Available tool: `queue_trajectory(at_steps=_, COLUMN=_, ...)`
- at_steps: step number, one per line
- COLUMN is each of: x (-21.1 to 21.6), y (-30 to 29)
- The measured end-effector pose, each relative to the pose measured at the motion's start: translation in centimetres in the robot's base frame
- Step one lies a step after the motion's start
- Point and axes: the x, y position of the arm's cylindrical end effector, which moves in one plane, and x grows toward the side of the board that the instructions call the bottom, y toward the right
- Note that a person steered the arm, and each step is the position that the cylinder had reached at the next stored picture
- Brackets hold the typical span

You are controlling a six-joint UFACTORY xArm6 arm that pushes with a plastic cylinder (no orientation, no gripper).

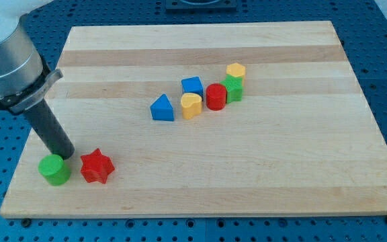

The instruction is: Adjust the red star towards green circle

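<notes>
The red star point(97, 167) lies near the board's bottom left corner. The green circle point(54, 169) sits just to its left, with a small gap between them. My tip point(66, 154) rests on the board just above that gap, close to the green circle's upper right edge and to the upper left of the red star. The rod slants up to the view's left.
A cluster sits at the middle of the wooden board point(247, 175): a blue triangle point(162, 108), a yellow heart point(191, 105), a blue block point(192, 85), a red cylinder point(216, 96), a green block point(232, 88) and a yellow hexagon point(236, 70).
</notes>
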Motion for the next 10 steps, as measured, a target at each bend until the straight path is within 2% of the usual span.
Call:
queue_trajectory(at_steps=2, x=-2.2, y=1.5)
queue_trajectory(at_steps=4, x=-2.0, y=9.3)
queue_trajectory(at_steps=5, x=0.2, y=9.6)
queue_trajectory(at_steps=10, x=1.3, y=8.1)
